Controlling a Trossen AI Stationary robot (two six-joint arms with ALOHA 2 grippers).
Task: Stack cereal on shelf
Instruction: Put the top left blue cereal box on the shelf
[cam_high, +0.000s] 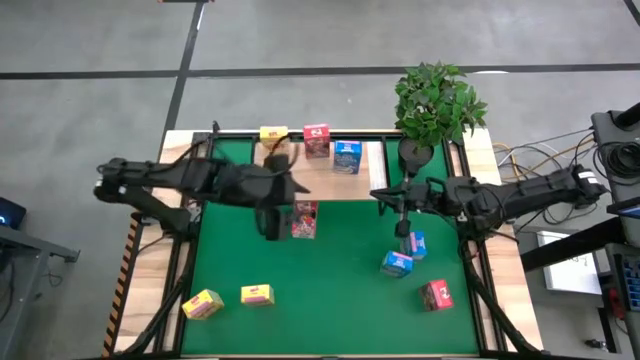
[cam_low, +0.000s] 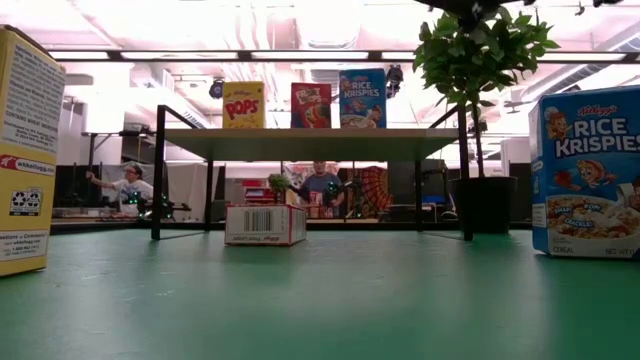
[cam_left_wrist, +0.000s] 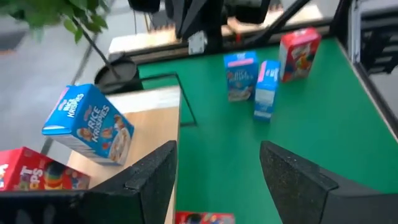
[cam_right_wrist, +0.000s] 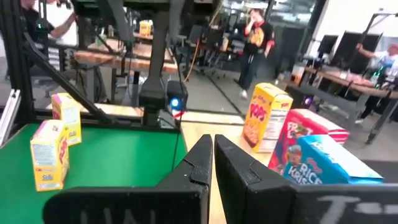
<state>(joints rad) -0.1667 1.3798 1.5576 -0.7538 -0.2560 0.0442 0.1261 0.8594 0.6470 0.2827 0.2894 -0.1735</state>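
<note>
Cereal stacking stands three boxes in, and the left gripper (cam_high: 272, 225), fingers apart at centre frame, hovers well above the small pink-red cardboard cereal box (cam_high: 304, 219) while the right gripper (cam_high: 402, 222) waits pinched together.

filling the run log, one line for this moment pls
shelf: three cereal boxes up | left gripper: open over pink-red box on mat | right gripper: shut, empty, beside shelf

In the low view a yellow box (cam_low: 24, 150) at nine o'clock and a blue box (cam_low: 590, 172) at three o'clock run off the frame. From above, the left arm (cam_high: 220, 180) hides part of the shelf (cam_high: 340, 182). A pink-red box (cam_left_wrist: 204, 218) (lettering unreadable) is cut at six o'clock.
</note>
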